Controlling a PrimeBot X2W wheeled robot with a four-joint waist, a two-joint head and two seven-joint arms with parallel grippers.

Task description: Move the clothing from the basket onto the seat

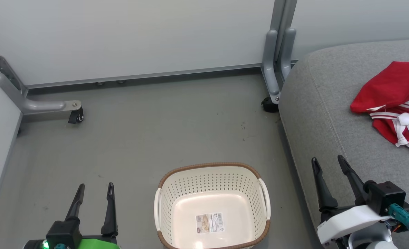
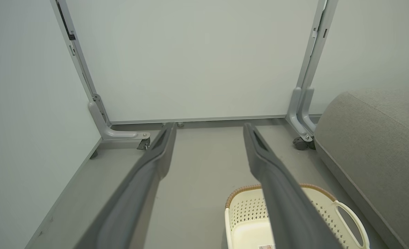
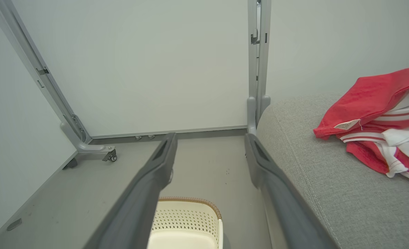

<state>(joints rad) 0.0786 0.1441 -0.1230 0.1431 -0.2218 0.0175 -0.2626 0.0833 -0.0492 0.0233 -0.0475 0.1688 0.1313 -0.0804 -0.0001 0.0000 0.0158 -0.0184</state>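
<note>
Both grippers are spread wide and carry nothing. The left gripper (image 1: 96,185) hangs over bare floor (image 1: 156,131) just left of the basket (image 1: 211,165), its fingers pointing away from the robot. The right gripper (image 1: 327,159) hangs at the near left edge of the seat (image 1: 322,121), fingers likewise pointing forward. The basket stands on the floor between the two, nearer the right one and close to the seat's side. Its inside shows only a paper label (image 1: 209,222) on the bottom and no fabric. The clothing (image 1: 387,86) lies in a crumpled red heap with white stripes on top of the seat, ahead of the right gripper and to its right, well apart from the fingertips and far from the left gripper. The heap runs off the right edge of the head view, so how many pieces it holds cannot be told for sure, though a plain red fold and a striped part both show. Judged from this layout, the transfer step looks finished: basket emptied, load resting on the cushion, nothing in either grip. The next move seems to call for no further grasp, only a check that nothing hangs over the seat's edge, and then keeping both arms clear of the heap so the fabric is not dragged back off.
</note>
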